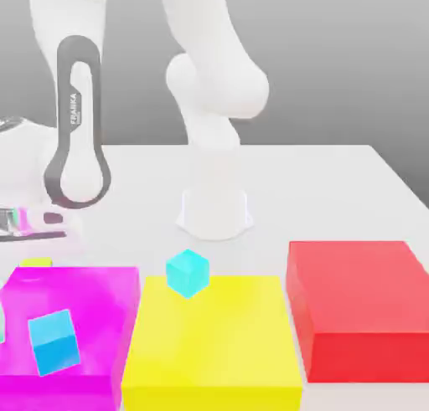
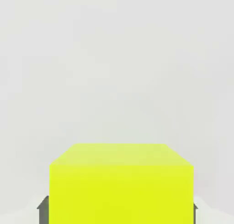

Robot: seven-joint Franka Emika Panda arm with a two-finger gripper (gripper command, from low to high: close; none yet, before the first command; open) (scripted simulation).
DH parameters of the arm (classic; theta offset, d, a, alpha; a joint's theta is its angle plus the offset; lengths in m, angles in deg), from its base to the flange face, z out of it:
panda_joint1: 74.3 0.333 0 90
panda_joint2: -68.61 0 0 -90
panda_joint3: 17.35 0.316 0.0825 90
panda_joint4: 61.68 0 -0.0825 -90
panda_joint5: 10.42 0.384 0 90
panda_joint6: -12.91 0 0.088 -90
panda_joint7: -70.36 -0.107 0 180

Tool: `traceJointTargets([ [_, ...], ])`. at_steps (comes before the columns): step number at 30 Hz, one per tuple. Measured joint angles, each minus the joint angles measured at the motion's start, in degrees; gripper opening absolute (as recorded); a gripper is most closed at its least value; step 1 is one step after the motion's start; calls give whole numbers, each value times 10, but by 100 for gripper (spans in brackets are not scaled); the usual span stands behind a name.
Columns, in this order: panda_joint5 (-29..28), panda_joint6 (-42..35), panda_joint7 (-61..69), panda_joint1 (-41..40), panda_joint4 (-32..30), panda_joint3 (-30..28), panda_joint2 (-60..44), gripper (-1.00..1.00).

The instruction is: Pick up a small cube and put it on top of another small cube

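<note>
In the hand view the small yellow cube (image 2: 121,184) sits large at lower centre on the white table (image 2: 114,63), with the gripper's (image 2: 119,209) dark fingers (image 2: 43,209) pressed against both its sides, jaws narrowed onto it. In the exterior view only a yellow sliver (image 1: 36,262) shows at left, behind the magenta block (image 1: 92,292). That view also shows cyan cubes (image 1: 187,273) (image 1: 54,342), a yellow block (image 1: 209,342) and a red block (image 1: 356,305).

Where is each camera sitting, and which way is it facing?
Exterior view: off the arm, raised, looking across the yellow block and a cyan cube toward the white arm on the table.
Hand view: on the hand, looking along the tool at the small cube between its grey fingers.
Shared: the small cube, a yellow sliver at the exterior view's left.
</note>
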Motion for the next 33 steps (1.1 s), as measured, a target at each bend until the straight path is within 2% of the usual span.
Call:
traceJointTargets([
  [7, -50, -94, -36, 20, -21, -33, 115, -100],
  [11, -42, -127, 38, 9, -2, -28, 124, -100],
  [19, -30, -203, 237, 2, 74, 7, 119, -100],
  [33, -69, -388, 581, 77, 260, 92, 125, -100],
])
